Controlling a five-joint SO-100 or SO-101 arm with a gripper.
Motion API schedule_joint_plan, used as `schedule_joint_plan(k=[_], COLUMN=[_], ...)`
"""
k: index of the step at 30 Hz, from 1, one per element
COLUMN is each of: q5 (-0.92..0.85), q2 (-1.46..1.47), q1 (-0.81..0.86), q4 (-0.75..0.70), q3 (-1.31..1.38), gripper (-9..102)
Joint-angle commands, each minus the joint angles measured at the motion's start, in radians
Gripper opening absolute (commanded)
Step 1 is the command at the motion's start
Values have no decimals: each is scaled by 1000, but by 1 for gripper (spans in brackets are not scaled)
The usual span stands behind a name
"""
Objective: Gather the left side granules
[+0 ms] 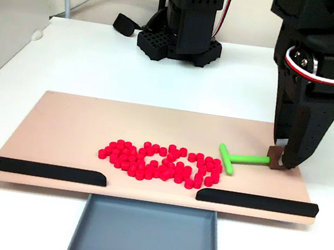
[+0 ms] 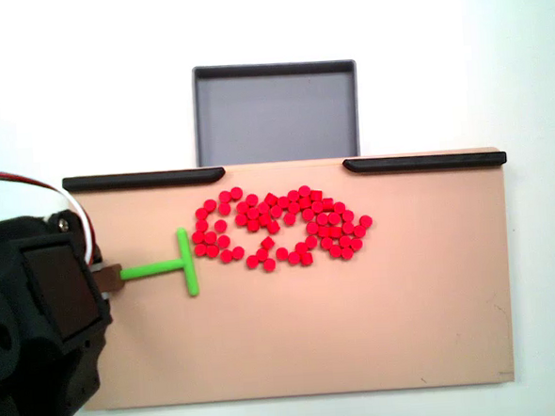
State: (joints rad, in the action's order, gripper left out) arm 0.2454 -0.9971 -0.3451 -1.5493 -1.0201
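Arm at right of a fixed view, reaching down; my gripper pinches pusher by its brown end. Stem horizontal, crossbar facing granules, which spread lengthwise mid-board.

Two black strips block the board's tray-side edge — only the gap between them is open; granules crowd before it, other edges free.

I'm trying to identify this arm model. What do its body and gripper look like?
The arm is matte black plastic with blocky printed shells. Red and white cables loop across its upper part. The gripper tapers to dark fingers. Its black base has a perforated, honeycomb-like pattern.
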Motion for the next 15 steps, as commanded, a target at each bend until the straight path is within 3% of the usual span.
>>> schedule_joint_plan(k=[1,15], q5=[-8,-6], q2=[-6,20], q1=[12,9], q4=[0,0], q3=[35,55], gripper=[0,0])
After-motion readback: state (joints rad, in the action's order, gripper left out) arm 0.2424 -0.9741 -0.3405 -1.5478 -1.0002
